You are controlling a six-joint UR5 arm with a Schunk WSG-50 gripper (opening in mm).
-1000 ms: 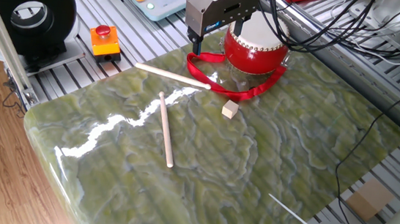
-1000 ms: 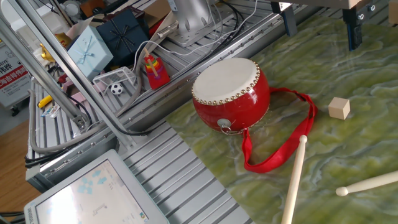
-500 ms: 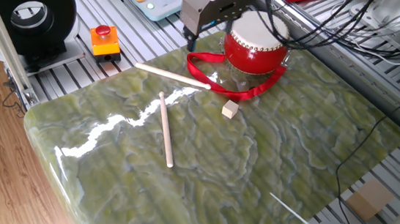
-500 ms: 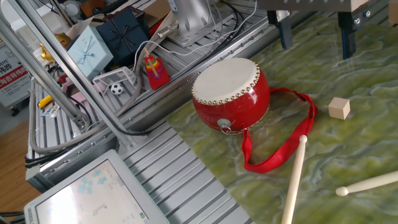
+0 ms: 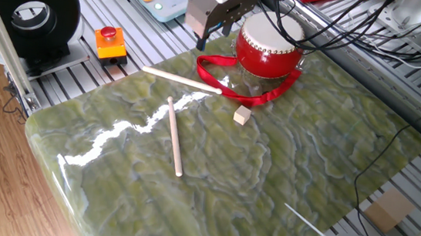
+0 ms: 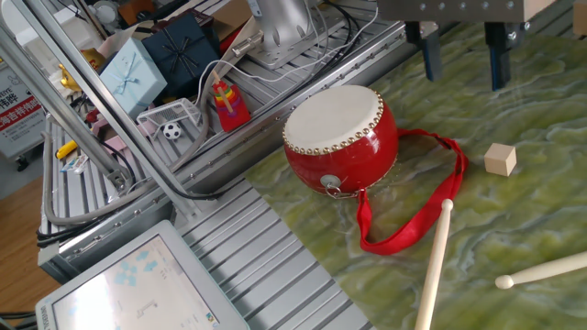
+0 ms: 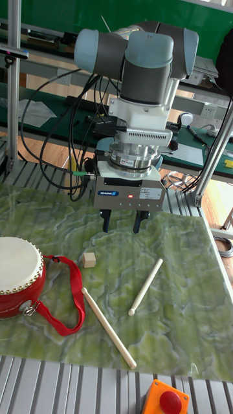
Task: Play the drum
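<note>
The grey robot gripper with two dark fingers [image 7: 122, 223] hangs in the air with its fingers a little way apart and nothing between them. It is up above the table, near the small round drum with a shiny red body and a cream-white skin top [image 6: 339, 136]. The drum sits upright on its base, close to the back edge of the green, marble-look table top [image 5: 283, 171]. A long red ribbon strap [image 6: 417, 202] loops out from the drum and lies flat on the table. The drum looks light and hard, and its shiny body may be slippery. The skin top is thin, so a soft tap is best. It is likely better to hold a stick than the drum. Two long pale wooden drumsticks [image 5: 175, 136] lie in front of the drum, well apart from the gripper, and a small wooden cube [image 5: 242, 115] sits just beside the ribbon. The table looks smooth and shiny. Past the drum are silver metal rails and black cables, and off to one side is an orange box with a red button [image 5: 111, 43].
</note>
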